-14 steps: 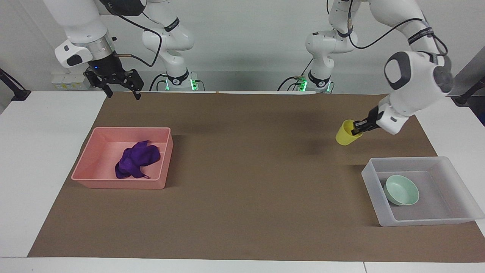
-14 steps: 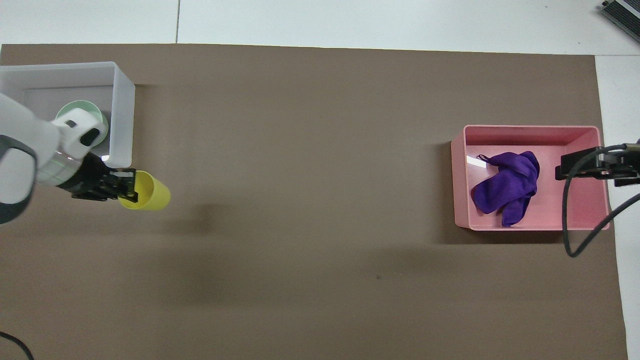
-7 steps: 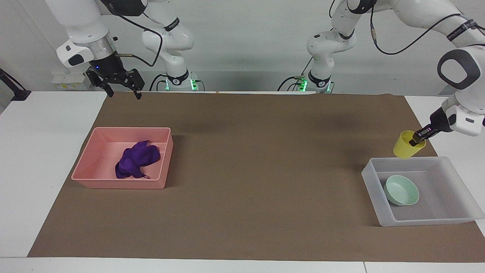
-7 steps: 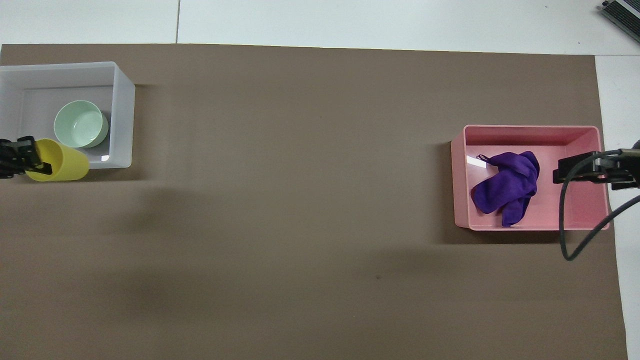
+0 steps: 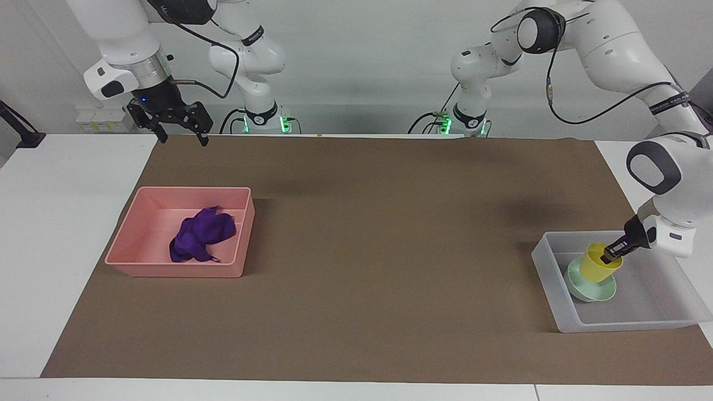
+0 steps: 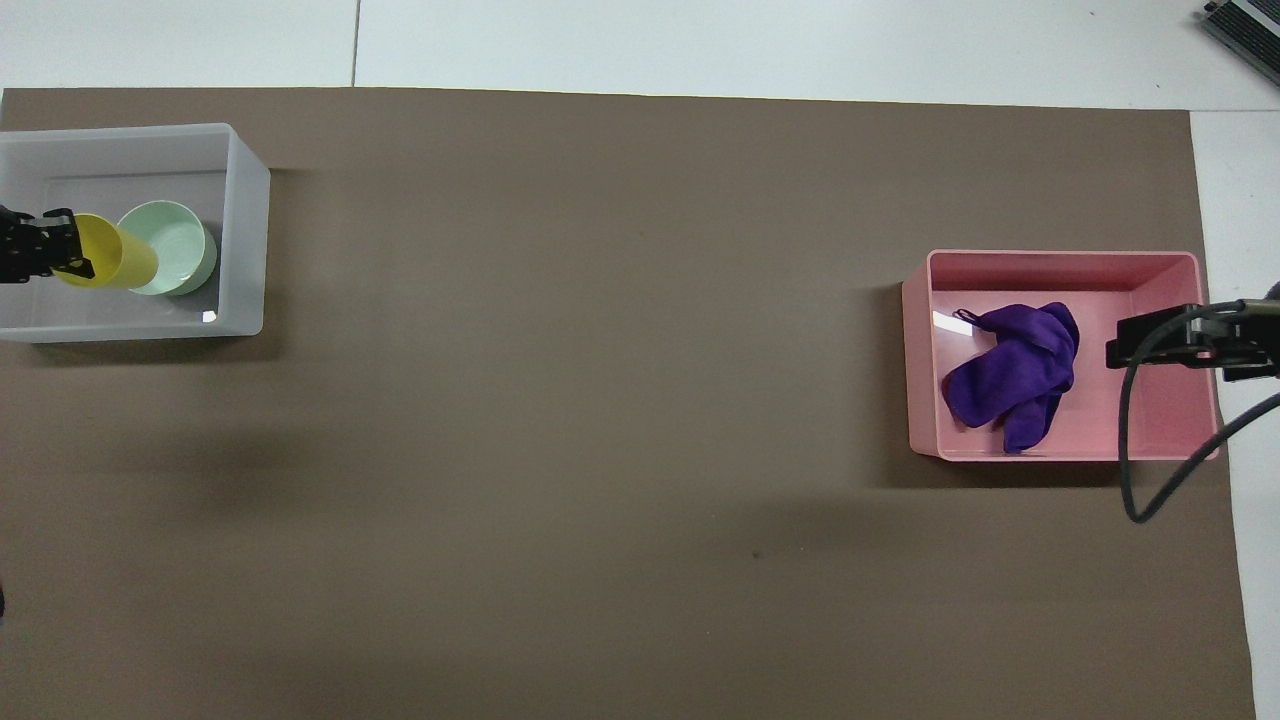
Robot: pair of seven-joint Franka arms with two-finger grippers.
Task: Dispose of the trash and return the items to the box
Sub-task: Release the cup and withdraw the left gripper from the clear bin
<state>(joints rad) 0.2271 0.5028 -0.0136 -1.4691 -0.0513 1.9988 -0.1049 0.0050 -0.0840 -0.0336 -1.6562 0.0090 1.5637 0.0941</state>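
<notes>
Since a second ago the left tool (image 5: 609, 257) has carried the cup (image 5: 599, 269) from over the brown mat to over the box (image 5: 548, 273), which sits near the bench corner at the left arm's end, away from the robots. It grips the cup by the rim, one finger inside. The cup hangs tilted over the bowl (image 5: 590, 288) in the box; whether they touch I cannot tell. The coming release turns on this: the bowl lies directly under the cup. The cloth (image 5: 199, 234) lies in the pink tub (image 5: 127, 245). The right tool (image 5: 177, 131) waits released high over the pink tub.
</notes>
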